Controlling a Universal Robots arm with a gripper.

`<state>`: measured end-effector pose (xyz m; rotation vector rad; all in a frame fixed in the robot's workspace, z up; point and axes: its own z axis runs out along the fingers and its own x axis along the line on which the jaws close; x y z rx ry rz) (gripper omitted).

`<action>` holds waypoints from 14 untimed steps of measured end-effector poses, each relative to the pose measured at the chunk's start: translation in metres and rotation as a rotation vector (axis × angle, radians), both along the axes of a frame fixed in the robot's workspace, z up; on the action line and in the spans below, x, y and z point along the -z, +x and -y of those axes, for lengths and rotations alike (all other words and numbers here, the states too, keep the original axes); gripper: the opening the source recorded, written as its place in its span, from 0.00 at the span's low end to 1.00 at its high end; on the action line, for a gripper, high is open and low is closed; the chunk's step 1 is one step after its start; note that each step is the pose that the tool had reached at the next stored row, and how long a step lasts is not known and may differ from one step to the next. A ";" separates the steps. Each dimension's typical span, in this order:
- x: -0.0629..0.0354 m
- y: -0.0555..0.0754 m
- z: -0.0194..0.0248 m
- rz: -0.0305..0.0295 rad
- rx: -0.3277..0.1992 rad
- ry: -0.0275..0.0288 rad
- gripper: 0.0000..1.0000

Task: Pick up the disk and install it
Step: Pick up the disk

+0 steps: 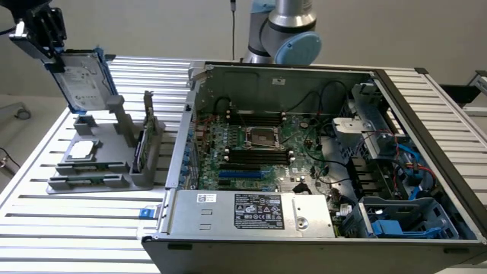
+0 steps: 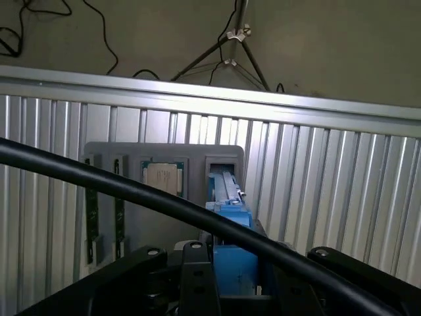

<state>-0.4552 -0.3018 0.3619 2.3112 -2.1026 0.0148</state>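
Black cable (image 2: 131, 191), smooth and rubbery, sweeps across the wrist view just above the gripper (image 2: 230, 280), whose matte dark fingers (image 2: 194, 276) are pinching the blue plastic carrier of the disk (image 2: 230, 210), seen there edge-on. In the exterior view the disk hangs tilted at the upper left, gripped by its top end. Its flat silver-grey metal face and pale label are turned to the camera, and its lower end is beside the tall post of the grey moulded fixture (image 1: 99, 171), apparently free of it. A flat silver square chip (image 1: 81, 149) lies in that fixture, which rests on the ribbed aluminium table (image 1: 76, 240). My reading is that the pick-up is done and the carry to the open computer case (image 1: 320, 77) is the step in hand. Well apart, at the exterior view's right, that sheet-metal box shows a green motherboard (image 1: 259, 148) and a blue caddy (image 1: 388, 227) among the bays. Installing would call for a firm, unslipping pinch and the carrier squared to a bay's rails, clear of the loose wiring.
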 end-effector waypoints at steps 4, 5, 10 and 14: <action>-0.0183 0.004 0.0001 0.0003 0.000 0.0001 0.33; -0.0226 0.007 0.0000 0.0004 0.000 0.0001 0.33; -0.0457 0.030 0.0000 -0.0001 0.000 0.0032 0.33; -0.0636 0.048 0.0001 -0.0014 0.000 0.0063 0.33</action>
